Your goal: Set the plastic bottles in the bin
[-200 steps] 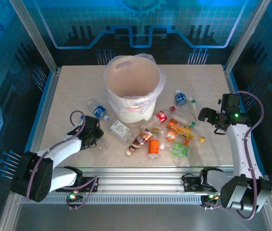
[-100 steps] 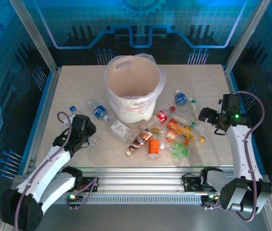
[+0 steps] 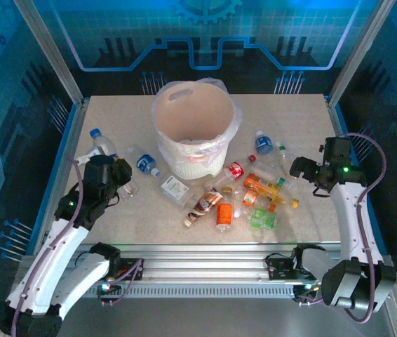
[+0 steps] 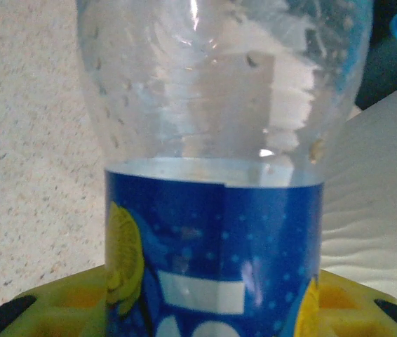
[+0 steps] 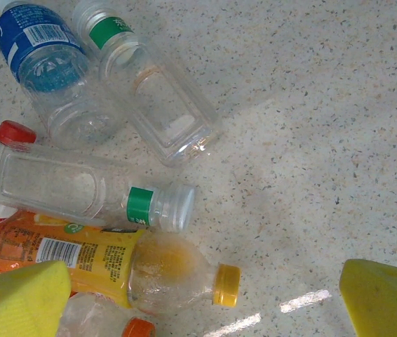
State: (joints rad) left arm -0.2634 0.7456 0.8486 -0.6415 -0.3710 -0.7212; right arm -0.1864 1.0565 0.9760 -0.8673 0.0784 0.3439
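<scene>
Currently mid-carry: left hand clamped on a blue-labelled bottle near the table's left edge, apart from the bin; next move likely a swing over its rim, then release; right hand open over the bottle pile.

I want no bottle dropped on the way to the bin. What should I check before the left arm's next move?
1. Grip: left claw shut on blue-label bottle: ok.
2. Bottle above the bin: not ok, it hangs left of it.
3. Bin mouth unobstructed: ok.
4. Bottle high enough to pass the rim: cannot tell.
5. Other arm: right claw open by the bottle pile, off the left arm's path: ok.
</scene>
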